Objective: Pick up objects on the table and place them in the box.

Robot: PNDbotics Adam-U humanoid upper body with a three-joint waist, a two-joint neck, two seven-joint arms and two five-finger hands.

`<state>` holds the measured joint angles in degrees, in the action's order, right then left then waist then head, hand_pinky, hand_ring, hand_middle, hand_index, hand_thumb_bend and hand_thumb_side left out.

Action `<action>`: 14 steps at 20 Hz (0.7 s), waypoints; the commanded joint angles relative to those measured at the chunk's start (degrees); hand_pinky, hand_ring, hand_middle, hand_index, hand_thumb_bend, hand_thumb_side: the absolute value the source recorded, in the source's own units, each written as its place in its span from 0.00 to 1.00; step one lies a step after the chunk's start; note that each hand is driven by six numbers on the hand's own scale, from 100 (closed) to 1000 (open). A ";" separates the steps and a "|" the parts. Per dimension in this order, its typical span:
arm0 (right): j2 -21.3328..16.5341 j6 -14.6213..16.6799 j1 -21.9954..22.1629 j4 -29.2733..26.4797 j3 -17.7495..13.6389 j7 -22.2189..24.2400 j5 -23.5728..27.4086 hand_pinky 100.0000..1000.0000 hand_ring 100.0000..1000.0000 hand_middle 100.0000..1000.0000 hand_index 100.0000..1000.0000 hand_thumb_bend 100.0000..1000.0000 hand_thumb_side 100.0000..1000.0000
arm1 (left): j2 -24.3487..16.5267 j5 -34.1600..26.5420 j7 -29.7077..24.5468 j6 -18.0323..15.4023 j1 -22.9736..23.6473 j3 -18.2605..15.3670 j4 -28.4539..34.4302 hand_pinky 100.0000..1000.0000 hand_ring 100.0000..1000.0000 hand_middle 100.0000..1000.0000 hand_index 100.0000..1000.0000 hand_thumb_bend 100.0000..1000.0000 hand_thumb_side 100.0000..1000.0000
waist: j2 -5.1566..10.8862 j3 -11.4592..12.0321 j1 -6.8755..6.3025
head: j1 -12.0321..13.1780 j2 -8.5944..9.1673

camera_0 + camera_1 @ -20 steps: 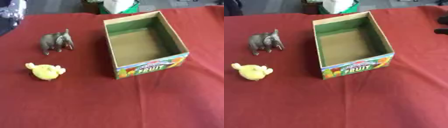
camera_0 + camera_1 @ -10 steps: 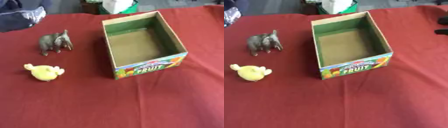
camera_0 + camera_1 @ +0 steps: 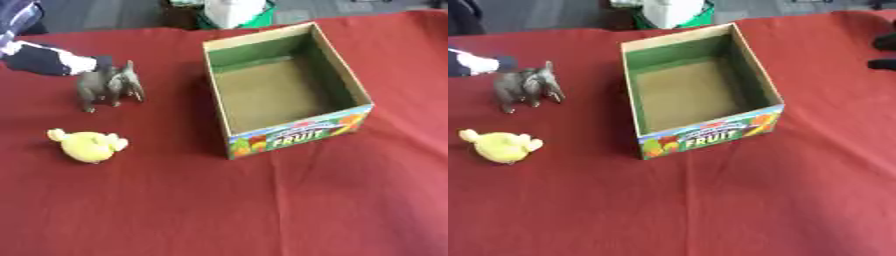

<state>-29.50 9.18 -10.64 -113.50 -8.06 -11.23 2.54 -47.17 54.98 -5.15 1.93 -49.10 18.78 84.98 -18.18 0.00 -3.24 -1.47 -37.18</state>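
Observation:
A grey toy elephant (image 3: 109, 86) stands upright on the red cloth at the left. My left hand (image 3: 52, 59), dark with pale patches, comes in from the upper left and its tip touches the elephant's back end. A yellow duck toy (image 3: 87, 146) lies in front of the elephant, apart from it. The cardboard box (image 3: 297, 134) with a FRUIT label on its front wall stands open and empty in the middle. Only dark parts of my right hand (image 3: 884, 42) show at the right edge, far from the toys.
The red cloth (image 3: 262, 210) covers the whole table. A white and green object (image 3: 232, 11) stands just beyond the far edge behind the box. Dark floor shows past that edge.
My left hand has come down from the top left corner to the elephant's back. Elephant, duck and box have stayed in place. The right hand has not moved.

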 commanded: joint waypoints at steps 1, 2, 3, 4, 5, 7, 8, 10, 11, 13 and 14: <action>-1.65 -0.04 -0.56 -1.09 -0.17 0.21 -0.17 0.63 0.74 0.61 0.79 0.00 1.00 | -0.02 2.77 -2.69 -2.04 -1.91 -1.66 -3.84 0.82 0.83 0.87 0.97 0.91 0.82 | 1.25 0.07 0.15 | 0.12 0.42; -1.60 -0.09 -0.53 -1.09 -0.16 0.24 -0.19 0.63 0.74 0.61 0.79 0.00 1.00 | 0.29 3.50 -3.52 -2.68 -2.27 -1.92 -5.19 0.83 0.83 0.87 0.97 0.93 0.83 | 1.24 0.10 0.14 | 0.11 0.43; -1.56 -0.14 -0.49 -1.09 -0.15 0.28 -0.20 0.63 0.74 0.61 0.79 0.00 1.00 | 0.54 4.14 -4.36 -3.34 -2.64 -2.15 -6.56 0.83 0.84 0.87 0.99 0.95 0.83 | 1.22 0.12 0.14 | 0.09 0.47; -1.54 -0.18 -0.46 -1.09 -0.15 0.32 -0.23 0.63 0.74 0.61 0.79 0.00 1.00 | 0.77 4.71 -5.19 -4.02 -3.04 -2.36 -7.90 0.83 0.84 0.88 1.00 0.95 0.82 | 1.21 0.14 0.15 | 0.08 0.48; -1.53 -0.22 -0.46 -1.09 -0.16 0.34 -0.26 0.63 0.74 0.61 0.79 0.00 1.00 | 1.09 5.12 -6.04 -4.70 -3.42 -2.56 -9.29 0.84 0.85 0.88 1.00 0.95 0.81 | 1.17 0.16 0.17 | 0.07 0.53; -1.51 -0.30 -0.47 -1.09 -0.14 0.39 -0.30 0.63 0.74 0.61 0.79 0.00 1.00 | 1.86 5.44 -7.77 -6.00 -4.30 -2.92 -12.10 0.85 0.86 0.90 1.00 0.95 0.79 | 1.08 0.14 0.20 | 0.07 0.65; -1.49 -0.34 -0.47 -1.09 -0.12 0.43 -0.32 0.63 0.74 0.61 0.79 0.00 1.00 | 2.29 5.40 -8.63 -6.68 -4.77 -3.08 -13.49 0.85 0.86 0.90 1.00 0.95 0.78 | 1.04 0.11 0.21 | 0.11 0.72; -1.44 -0.51 -0.47 -1.09 -0.11 0.51 -0.42 0.63 0.74 0.61 0.79 0.00 1.00 | 3.18 5.10 -10.32 -8.04 -5.79 -3.43 -16.25 0.86 0.87 0.92 1.00 0.88 0.70 | 0.90 0.03 0.21 | 0.16 0.96; -1.41 -0.62 -0.46 -1.09 -0.10 0.56 -0.49 0.63 0.74 0.60 0.79 0.00 1.00 | 3.70 4.70 -14.31 -8.56 -6.66 -4.02 -16.92 0.87 0.88 0.94 1.00 0.87 0.65 | 0.85 0.00 0.22 | 0.18 1.02; -1.38 -0.87 -0.45 -1.09 -0.08 0.69 -0.72 0.63 0.74 0.60 0.79 0.00 1.00 | 4.66 2.57 -27.40 -8.45 -8.56 -6.20 -15.34 0.87 0.90 0.98 1.00 0.86 0.61 | 0.73 -0.06 0.21 | 0.23 1.15; -1.36 -0.93 -0.46 -1.09 -0.08 0.75 -0.81 0.63 0.74 0.60 0.79 0.00 1.00 | 4.85 1.44 -32.43 -7.95 -9.09 -7.08 -14.08 0.88 0.90 0.98 1.00 0.86 0.61 | 0.65 -0.10 0.18 | 0.28 1.23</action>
<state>-29.50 8.44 -10.63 -113.50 -8.02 -10.56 2.12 -41.32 57.59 -31.95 -6.07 -56.77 13.58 69.63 -18.46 -0.05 -3.12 -1.33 -36.66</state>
